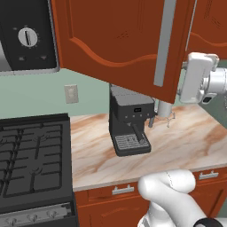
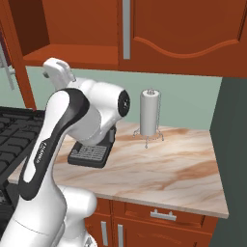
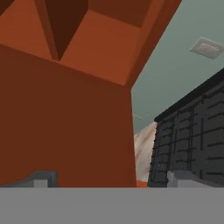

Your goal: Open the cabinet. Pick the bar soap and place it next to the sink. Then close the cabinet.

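Your hand [image 3: 111,179] is spread, holding nothing — the cabinet [image 1: 115,35] door hangs swung out; clear its edge, then reach inside toward the shelf for the soap.

hand cam's tilted, mostly the reddish-brown cabinet [image 3: 65,131] door up close w/ open interior above, black stove grates [image 3: 192,135] + bit of marble counter [image 3: 143,148] on the right, finger tips [image 3: 41,178] spread wide

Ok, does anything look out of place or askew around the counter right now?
Only the cabinet: one door stands swung open over the coffee machine. The paper towel roll stands upright, and nothing looks spilled or damaged on the counter.
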Tool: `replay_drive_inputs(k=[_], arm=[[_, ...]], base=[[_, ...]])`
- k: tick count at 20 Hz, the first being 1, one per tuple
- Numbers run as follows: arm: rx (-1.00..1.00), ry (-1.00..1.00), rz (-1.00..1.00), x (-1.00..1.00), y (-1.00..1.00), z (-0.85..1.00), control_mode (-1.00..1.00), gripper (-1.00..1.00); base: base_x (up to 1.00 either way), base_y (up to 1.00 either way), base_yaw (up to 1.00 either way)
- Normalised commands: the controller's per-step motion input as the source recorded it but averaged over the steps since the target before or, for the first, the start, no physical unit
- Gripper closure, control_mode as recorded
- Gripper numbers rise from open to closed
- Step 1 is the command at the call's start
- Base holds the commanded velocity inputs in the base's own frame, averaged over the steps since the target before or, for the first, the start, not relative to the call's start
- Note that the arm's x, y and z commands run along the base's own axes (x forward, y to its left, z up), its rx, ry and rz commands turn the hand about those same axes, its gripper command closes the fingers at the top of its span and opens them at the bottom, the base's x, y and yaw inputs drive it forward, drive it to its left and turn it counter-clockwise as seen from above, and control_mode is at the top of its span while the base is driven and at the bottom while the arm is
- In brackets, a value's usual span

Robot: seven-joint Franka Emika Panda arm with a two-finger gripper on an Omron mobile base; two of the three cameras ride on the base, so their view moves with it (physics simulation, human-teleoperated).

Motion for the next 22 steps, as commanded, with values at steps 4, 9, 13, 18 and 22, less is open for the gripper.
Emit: replay_drive_inputs(k=[4, 9, 13, 18, 22], arm=[[0.0, 0.0, 0.06, 0.0, 0.19, 0.0, -1.0, -1.0], [0.0, 0.0, 0.03, 0.06, 0.26, 0.0, -1.0, -1.0], [0.0, 0.0, 0.01, 0.33, 0.14, 0.0, -1.0, -1.0], [0.0, 0.02, 0.01, 0.36, 0.14, 0.0, -1.0, -1.0], [0.0, 0.02, 0.03, 0.03, 0.32, 0.0, -1.0, -1.0]], base=[[0.0, 0.0, 0.0], [0.0, 0.0, 0.0], [0.0, 0.0, 0.0], [0.0, 0.0, 0.0], [0.0, 0.0, 0.0]])
